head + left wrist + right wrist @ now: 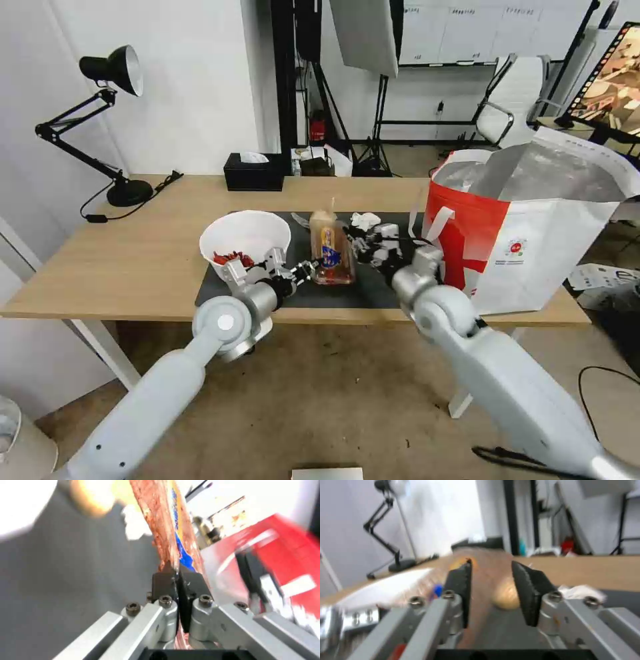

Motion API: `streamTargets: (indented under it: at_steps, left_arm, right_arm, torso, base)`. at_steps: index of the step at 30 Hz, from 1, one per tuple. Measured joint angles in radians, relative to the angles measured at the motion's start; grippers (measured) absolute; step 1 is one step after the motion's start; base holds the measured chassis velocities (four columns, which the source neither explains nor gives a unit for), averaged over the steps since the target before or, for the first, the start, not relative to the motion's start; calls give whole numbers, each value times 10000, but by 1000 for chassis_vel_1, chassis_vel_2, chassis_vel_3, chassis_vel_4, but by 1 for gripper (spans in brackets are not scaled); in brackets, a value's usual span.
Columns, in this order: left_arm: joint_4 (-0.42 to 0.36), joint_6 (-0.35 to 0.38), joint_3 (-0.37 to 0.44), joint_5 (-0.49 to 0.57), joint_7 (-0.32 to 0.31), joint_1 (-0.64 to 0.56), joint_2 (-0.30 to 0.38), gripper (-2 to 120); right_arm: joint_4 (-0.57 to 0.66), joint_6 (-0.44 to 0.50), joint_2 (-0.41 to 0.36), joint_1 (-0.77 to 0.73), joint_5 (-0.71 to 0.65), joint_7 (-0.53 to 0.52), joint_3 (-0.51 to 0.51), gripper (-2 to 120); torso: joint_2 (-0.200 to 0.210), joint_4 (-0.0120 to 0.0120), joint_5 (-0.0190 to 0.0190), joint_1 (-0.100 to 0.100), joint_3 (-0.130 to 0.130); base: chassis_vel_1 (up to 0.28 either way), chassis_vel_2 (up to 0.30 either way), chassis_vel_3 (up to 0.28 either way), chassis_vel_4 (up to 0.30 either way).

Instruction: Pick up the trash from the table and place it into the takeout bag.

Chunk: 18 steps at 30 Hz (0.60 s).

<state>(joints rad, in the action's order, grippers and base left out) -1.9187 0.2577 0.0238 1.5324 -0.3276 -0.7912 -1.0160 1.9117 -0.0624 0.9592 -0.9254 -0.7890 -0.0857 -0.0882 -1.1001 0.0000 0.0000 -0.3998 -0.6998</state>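
The left gripper is clamped on the near edge of a clear tray with food bits, which stands tilted up off the dark mat. Just beside it, the right gripper hangs with its jaws apart, gripping nothing. The white bowl with red scraps sits on the mat, and farther back lie a beige lump and a crumpled tissue. The takeout bag stands open at the table's right end. As far as can be judged, nothing is bagged yet; every piece remains.
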Motion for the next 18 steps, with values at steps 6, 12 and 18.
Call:
streamTargets:
  at_steps: [6,12,18]
  left_arm:
    - [-432,-535,208,-752,578,712,338,0]
    - [153,-840,-1137,-1717,1179,2946,248,0]
    - [1989,-1140,-3383,-2508,1224,5979,-1279,0]
  right_arm:
    - [1481,211,-563,-2958,1526,24,-1557,61]
    - [1833,296,-304,-4662,2765,131,-2507,80]
    - [2081,314,237,-5682,3519,158,-2978,100]
  torso:
    - [-2,0,-1,1,1]
    - [0,1,1,1,-1]
    - [0,-1,5,-1,-3]
  base:
    - [0,0,0,0]
    - [0,0,0,0]
    - [0,0,0,0]
